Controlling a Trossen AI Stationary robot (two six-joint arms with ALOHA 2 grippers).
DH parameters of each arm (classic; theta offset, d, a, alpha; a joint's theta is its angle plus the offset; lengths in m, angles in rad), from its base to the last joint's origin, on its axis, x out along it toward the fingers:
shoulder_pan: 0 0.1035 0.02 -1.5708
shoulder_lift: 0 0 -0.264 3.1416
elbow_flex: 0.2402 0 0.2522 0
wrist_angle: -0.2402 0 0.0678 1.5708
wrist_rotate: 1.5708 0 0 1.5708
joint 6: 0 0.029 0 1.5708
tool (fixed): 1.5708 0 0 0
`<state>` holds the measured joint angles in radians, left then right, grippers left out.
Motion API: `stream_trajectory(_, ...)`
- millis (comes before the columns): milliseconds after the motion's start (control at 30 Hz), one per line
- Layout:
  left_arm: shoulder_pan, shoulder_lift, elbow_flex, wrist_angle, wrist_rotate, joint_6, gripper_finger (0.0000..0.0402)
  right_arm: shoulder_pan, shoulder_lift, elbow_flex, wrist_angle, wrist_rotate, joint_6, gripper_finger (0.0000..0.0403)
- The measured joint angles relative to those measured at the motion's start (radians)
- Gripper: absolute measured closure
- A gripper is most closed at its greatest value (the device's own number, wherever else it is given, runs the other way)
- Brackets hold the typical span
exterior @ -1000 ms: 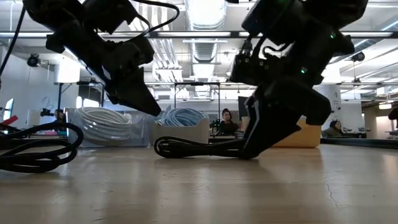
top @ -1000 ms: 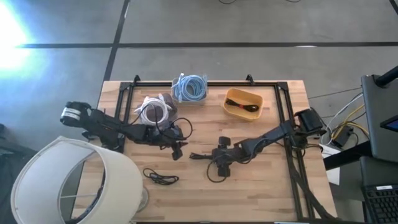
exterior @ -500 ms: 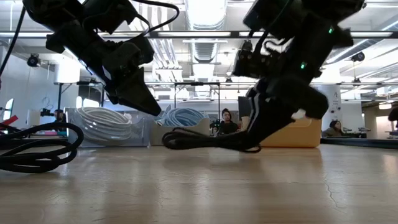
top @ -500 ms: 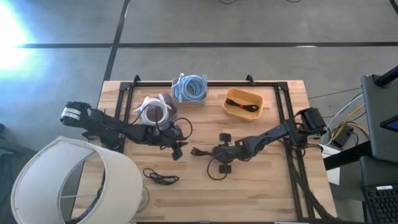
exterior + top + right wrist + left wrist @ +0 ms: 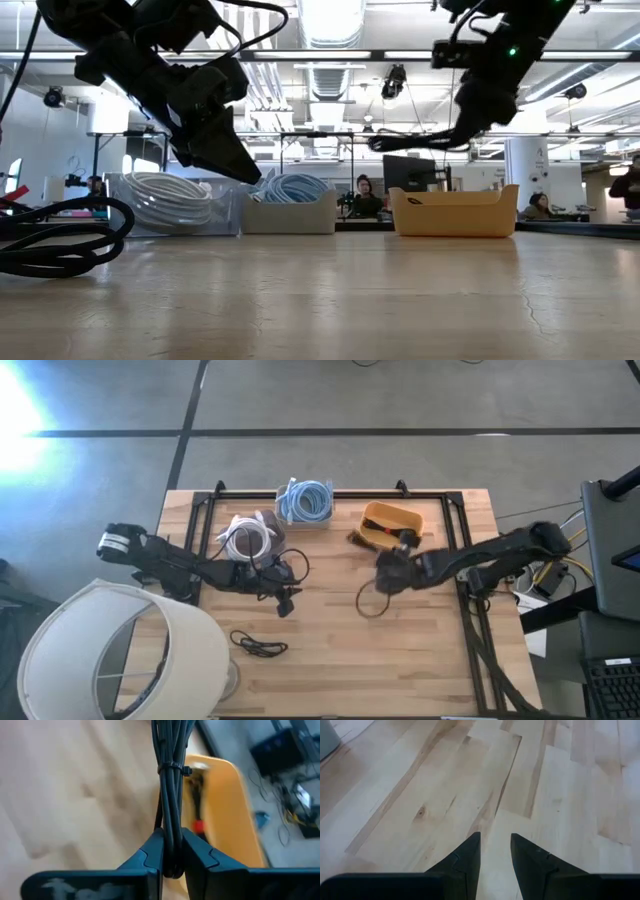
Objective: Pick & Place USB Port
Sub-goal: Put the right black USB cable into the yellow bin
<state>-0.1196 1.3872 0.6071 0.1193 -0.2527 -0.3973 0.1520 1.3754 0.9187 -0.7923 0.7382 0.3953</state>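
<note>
A black cable bundle (image 5: 366, 574), bound with a tie (image 5: 172, 769), is held in the air by my right gripper (image 5: 392, 566), which is shut on it just in front of the yellow bin (image 5: 392, 525). In the low view the bundle (image 5: 410, 140) sticks out sideways from the gripper (image 5: 478, 105), above the bin (image 5: 458, 211). The bin holds another black cable with a red part (image 5: 198, 826). My left gripper (image 5: 284, 600) is open and empty, low over the bare wood at the table's middle left (image 5: 495, 842). My right gripper pinches the cable bundle (image 5: 172, 822) between its two fingers (image 5: 151, 851), a little behind the tie. The bundle runs out forward along the fingers. It is lifted clear of the table.
A bin of white cable (image 5: 247, 538) and a bin of blue cable (image 5: 305, 501) stand at the back. A small black cable (image 5: 258, 645) lies near the front left. A white lampshade (image 5: 110, 650) overlaps the table's front left corner. A black frame (image 5: 455, 510) rims the table.
My right gripper has risen from the table's middle and gone toward the back and slightly right, up to the yellow bin, and is now shut on the cable bundle. The cable bundle, which lay on the wood, is now lifted clear and hangs beside the bin.
</note>
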Motion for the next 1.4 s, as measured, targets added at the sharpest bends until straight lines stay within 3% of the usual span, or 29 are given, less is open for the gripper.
stream_trajectory(300,0.0,0.0,0.0,0.004,0.0,0.0,0.0291,-0.235,-0.155,-0.009,-0.14,-0.008,-0.006,0.0363)
stream_trajectory(600,0.0,0.0,0.0,0.005,0.0,0.001,0.0291,-0.385,-0.109,-0.098,-0.128,-0.067,-0.068,0.036)
stream_trajectory(833,0.0,0.0,0.0,0.005,0.0,0.001,0.0291,-0.414,-0.073,-0.138,-0.036,-0.058,-0.09,0.0359)
stream_trajectory(1200,0.0,0.0,0.0,0.005,0.0,0.001,0.0291,-0.422,-0.076,-0.128,-0.028,-0.056,-0.074,0.0356)
stream_trajectory(1400,0.0,0.0,0.0,0.005,0.0,0.001,0.0291,-0.422,-0.076,-0.129,-0.028,-0.056,-0.074,0.0325)
